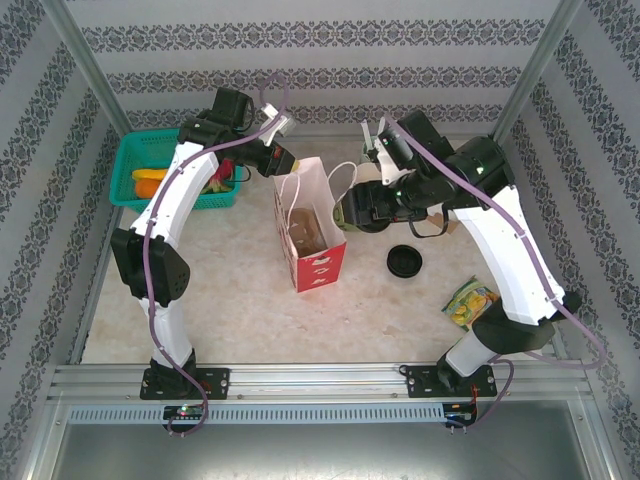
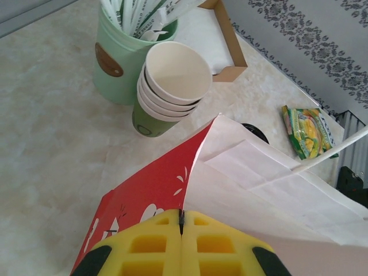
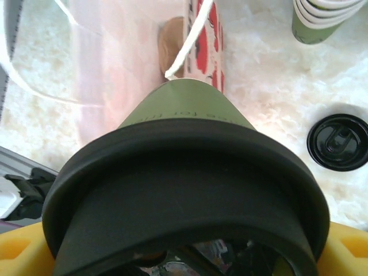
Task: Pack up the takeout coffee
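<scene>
1. The right claw [image 1: 360, 208] grips the green paper takeout coffee cup with black plastic lid [image 3: 184, 106], its jaws set wide around it.
2. The left claw [image 2: 181, 244] is pinched shut on the rim of the red-and-white paper bag [image 1: 312, 235].
3. The bag mouth lies just left of the cup. The cup's base end points toward it, and the left arm is nearer.

lab test cell: aluminium frame [image 1: 320, 381], patterned panels [image 1: 320, 45]

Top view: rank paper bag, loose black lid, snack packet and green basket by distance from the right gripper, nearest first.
1. paper bag, just left of the right gripper.
2. loose black lid, nearer the arm bases, slightly right.
3. snack packet, near right side.
4. green basket, far left corner.
</scene>
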Tool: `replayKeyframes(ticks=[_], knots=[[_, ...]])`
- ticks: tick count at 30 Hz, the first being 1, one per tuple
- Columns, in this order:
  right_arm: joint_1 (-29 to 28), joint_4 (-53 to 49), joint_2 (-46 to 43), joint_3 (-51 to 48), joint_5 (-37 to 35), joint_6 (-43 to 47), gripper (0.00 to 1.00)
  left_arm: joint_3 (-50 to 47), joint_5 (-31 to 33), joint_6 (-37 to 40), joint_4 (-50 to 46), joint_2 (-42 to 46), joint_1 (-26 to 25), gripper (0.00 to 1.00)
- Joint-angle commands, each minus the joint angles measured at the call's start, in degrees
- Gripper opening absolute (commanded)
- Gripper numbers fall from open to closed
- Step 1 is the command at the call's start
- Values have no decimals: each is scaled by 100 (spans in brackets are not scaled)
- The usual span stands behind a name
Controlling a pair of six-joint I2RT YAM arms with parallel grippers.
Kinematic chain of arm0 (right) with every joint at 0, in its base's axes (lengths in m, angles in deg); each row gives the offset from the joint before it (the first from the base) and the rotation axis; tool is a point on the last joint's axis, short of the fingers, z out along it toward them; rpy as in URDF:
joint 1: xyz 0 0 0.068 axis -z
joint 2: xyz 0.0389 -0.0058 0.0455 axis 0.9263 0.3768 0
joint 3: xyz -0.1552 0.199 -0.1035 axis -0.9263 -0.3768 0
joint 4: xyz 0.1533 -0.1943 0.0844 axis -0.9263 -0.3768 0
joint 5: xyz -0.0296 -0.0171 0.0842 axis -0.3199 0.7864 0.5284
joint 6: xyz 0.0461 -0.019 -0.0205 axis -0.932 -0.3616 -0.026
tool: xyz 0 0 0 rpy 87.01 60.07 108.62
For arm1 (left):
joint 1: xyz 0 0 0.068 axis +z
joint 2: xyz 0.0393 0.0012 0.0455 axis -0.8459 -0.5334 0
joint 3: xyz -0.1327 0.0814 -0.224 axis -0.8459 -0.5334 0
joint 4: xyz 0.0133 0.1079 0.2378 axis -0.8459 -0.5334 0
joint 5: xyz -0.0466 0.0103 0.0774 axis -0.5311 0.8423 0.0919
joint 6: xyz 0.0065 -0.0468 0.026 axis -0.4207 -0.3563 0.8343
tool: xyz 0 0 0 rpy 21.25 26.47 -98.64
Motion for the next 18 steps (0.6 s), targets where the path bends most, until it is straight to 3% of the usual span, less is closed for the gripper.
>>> replayKeyframes(ticks=[1,11,18], knots=[[-182,-1157,59,290,97,-249,47,171,233,-363,-30,136,-101,0],[-605,-1157,590,553,-382,-509,47,-18,503,-1405,268,346,-285,0],[-750,-1149,1200,969,-412,-223,47,-33,791,-1615,141,417,-363,8]])
